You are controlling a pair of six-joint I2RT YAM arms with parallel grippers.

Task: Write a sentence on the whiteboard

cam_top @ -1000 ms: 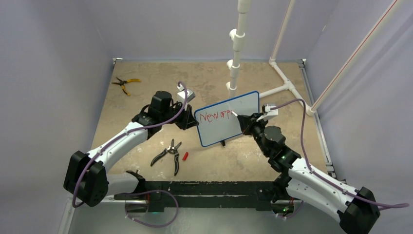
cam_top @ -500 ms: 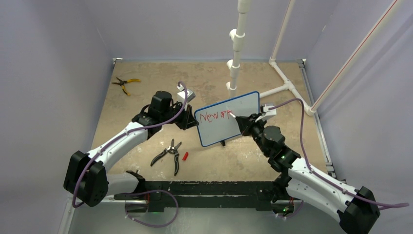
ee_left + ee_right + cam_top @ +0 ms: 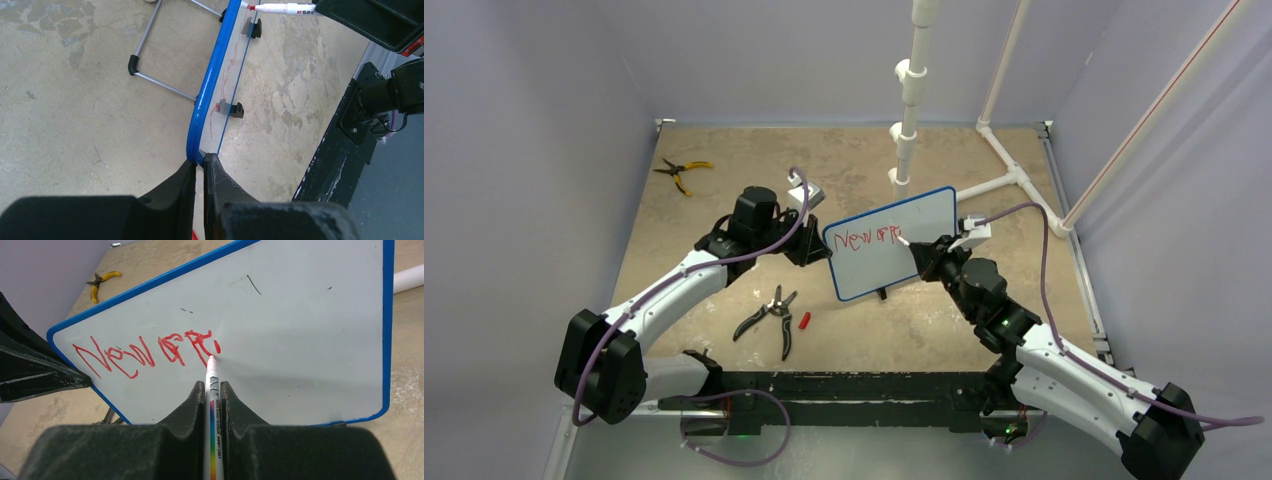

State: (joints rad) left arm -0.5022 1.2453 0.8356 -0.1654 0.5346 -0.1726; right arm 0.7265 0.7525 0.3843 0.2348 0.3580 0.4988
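We find the right gripper [image 3: 212, 386] closed on a white marker [image 3: 213, 420]. The barrel is clamped between both fingers and the red tip touches the whiteboard [image 3: 310, 340]. The tip rests at the right end of the sentence [image 3: 145, 352], a single row of red lettering that begins "New" and runs across the board's upper left part.

We find the left gripper [image 3: 201, 162] pinched shut on the blue frame at the board's left edge. The board stands tilted near the middle of the table [image 3: 724, 190], between the two grippers and just in front of a white pipe post [image 3: 907, 120].

Black-handled cutters [image 3: 769, 315] and a red cap [image 3: 804, 321] lie nearer, to the left. Yellow-handled pliers [image 3: 682, 172] lie at the far left.
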